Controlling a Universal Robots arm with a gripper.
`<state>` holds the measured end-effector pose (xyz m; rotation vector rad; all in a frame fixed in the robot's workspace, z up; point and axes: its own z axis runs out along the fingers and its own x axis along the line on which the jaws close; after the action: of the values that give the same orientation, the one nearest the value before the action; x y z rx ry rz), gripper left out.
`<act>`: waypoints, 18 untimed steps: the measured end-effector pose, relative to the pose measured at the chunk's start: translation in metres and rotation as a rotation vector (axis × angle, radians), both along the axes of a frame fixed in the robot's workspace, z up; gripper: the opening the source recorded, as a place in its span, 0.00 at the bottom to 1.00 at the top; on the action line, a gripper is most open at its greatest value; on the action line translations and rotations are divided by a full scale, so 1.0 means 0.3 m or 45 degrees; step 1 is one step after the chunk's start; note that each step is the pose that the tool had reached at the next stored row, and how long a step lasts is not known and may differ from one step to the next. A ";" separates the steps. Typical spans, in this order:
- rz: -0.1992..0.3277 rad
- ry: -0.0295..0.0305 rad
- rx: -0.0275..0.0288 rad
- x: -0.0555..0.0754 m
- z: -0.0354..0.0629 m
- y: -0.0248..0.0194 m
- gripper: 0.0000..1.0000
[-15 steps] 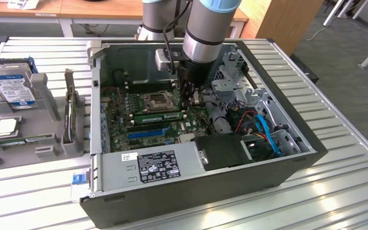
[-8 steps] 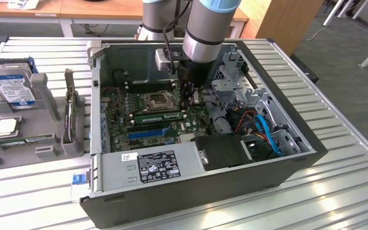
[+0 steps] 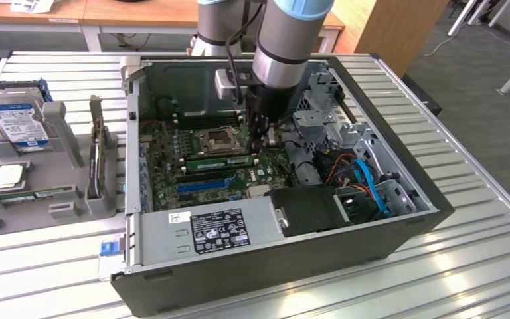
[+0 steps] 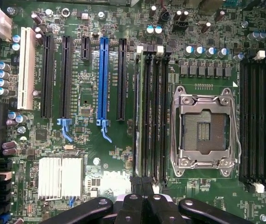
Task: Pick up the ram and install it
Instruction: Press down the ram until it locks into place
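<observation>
In the exterior view we are seeing a slatted metal surface [image 3: 467, 266] carrying an open computer case [image 3: 281, 276], with wooden desks [image 3: 131, 13] and grey floor [image 3: 477, 86] lying behind. The arm [image 3: 281, 46] is reaching down into the case, and the hand [image 3: 262, 147] is hanging low over the motherboard [image 3: 162, 156], fingers closed right up and clamping nothing. The ram [image 3: 220, 161] is sitting in a memory slot just beside the processor socket [image 3: 217, 139], one end lying at the fingertips; whether they are touching it we cannot tell. A drive cage [image 3: 326, 123] and blue cables [image 3: 370, 186] are crowding the arm on the exterior view's right, the power supply [image 3: 210, 229] is walling off the near side, and the board toward the exterior view's left is lying open. Outside the case a grey holder [image 3: 64, 203] is carrying a hard drive [image 3: 16, 119], a square processor chip [image 3: 7, 176], another green stick [image 3: 38, 195] and an upright card [image 3: 97, 149]. In the wrist view we are looking straight down on the motherboard [image 4: 91, 107]: the hand [image 4: 142, 183] is hovering shut over one end of a bank of memory slots [image 4: 152, 116] running between the processor socket [image 4: 205, 130] and a blue expansion slot [image 4: 103, 79]; which slot is holding the ram we cannot tell here. A silver heatsink [image 4: 60, 177] is standing near the hand.
</observation>
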<state>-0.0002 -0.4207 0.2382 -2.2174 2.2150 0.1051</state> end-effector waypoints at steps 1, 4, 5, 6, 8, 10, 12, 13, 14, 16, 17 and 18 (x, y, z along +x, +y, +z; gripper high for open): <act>0.000 0.0000 0.0001 0.000 -0.002 0.000 0.10; 0.000 0.0000 0.0000 0.000 -0.008 0.000 0.10; 0.000 -0.0001 0.0001 0.000 -0.010 0.000 0.10; 0.000 0.0000 0.0001 0.000 -0.012 0.000 0.10; 0.000 -0.0001 0.0001 0.000 -0.017 0.000 0.10; 0.000 -0.0001 0.0001 0.000 -0.021 0.000 0.10; 0.000 0.0000 0.0001 0.000 -0.024 0.000 0.10; 0.000 0.0000 -0.0002 0.000 -0.024 0.000 0.10; 0.000 0.0001 -0.0002 0.000 -0.024 0.000 0.10; 0.000 0.0000 -0.0001 0.000 -0.025 0.000 0.10; 0.000 0.0000 0.0000 0.000 -0.025 0.000 0.10; 0.000 -0.0002 0.0005 0.000 -0.026 0.000 0.10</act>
<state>-0.0002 -0.4207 0.2303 -2.2172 2.2147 0.1054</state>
